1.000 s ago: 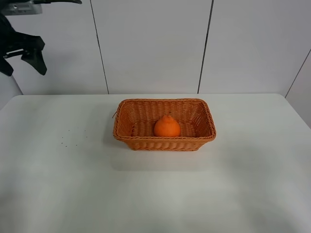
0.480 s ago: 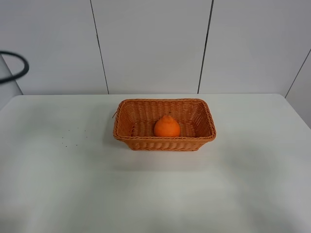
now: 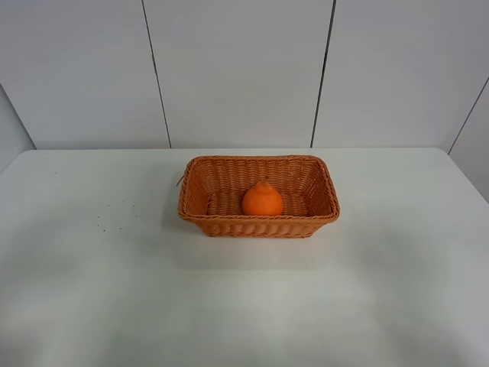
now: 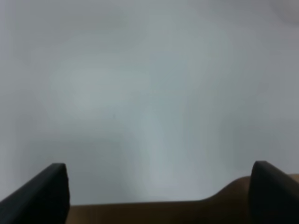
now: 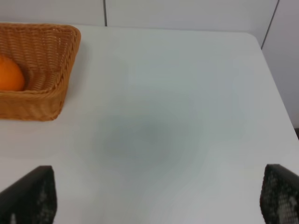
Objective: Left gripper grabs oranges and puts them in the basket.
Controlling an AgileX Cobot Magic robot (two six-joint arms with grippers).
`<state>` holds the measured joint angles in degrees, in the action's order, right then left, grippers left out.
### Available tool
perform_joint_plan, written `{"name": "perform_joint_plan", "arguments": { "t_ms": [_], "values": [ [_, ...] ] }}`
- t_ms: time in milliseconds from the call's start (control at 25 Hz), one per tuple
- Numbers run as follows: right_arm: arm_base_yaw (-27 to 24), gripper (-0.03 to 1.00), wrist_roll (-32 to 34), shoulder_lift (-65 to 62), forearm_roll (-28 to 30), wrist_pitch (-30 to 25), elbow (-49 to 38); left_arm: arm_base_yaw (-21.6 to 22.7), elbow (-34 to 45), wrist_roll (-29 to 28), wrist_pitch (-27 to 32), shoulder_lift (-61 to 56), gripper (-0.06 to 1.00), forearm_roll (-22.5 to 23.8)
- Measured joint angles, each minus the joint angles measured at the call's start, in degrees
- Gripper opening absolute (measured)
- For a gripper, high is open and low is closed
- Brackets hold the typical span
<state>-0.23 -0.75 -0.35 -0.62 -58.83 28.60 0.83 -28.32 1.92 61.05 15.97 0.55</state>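
Note:
The orange (image 3: 262, 199) sits inside the wicker basket (image 3: 201, 170) at the middle of the white table in the high view. It also shows in the right wrist view (image 5: 10, 73), inside the basket (image 5: 51, 100). No arm shows in the high view. In the left wrist view my left gripper (image 4: 159, 193) is open and empty, its black fingertips (image 4: 44, 196) wide apart over a blank pale surface. In the right wrist view my right gripper (image 5: 156, 198) is open and empty above bare table, to the right of the basket.
A few dark specks (image 3: 114, 214) lie on the table (image 3: 244, 306) left of the basket. White wall panels (image 3: 237, 69) stand behind the table. The table's right edge (image 5: 275, 93) shows in the right wrist view.
The left arm has drawn back out of the high view at the upper left; only its cable loop showed half a second ago, and now nothing. The orange and basket have not moved.

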Motion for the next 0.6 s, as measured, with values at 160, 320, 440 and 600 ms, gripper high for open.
{"name": "perform_joint_plan", "arguments": {
  "t_ms": [160, 320, 440, 600],
  "values": [
    [0.0, 0.69, 0.0, 0.0, 0.0, 0.0, 0.0, 0.0, 0.0, 0.0, -0.2, -6.9, 0.88, -0.5],
    [0.0, 0.69, 0.0, 0.0, -0.1, 0.0, 0.0, 0.0, 0.0, -0.1, -0.4, -12.5, 0.88, -0.5],
    [0.0, 0.69, 0.0, 0.0, -0.1, 0.0, 0.0, 0.0, 0.0, -0.2, -0.4, -15.9, 0.87, -0.5],
    [0.0, 0.69, 0.0, 0.0, -0.1, 0.0, 0.0, 0.0, 0.1, -0.4, -0.4, -16.3, 0.87, -0.5]
  ]
}}
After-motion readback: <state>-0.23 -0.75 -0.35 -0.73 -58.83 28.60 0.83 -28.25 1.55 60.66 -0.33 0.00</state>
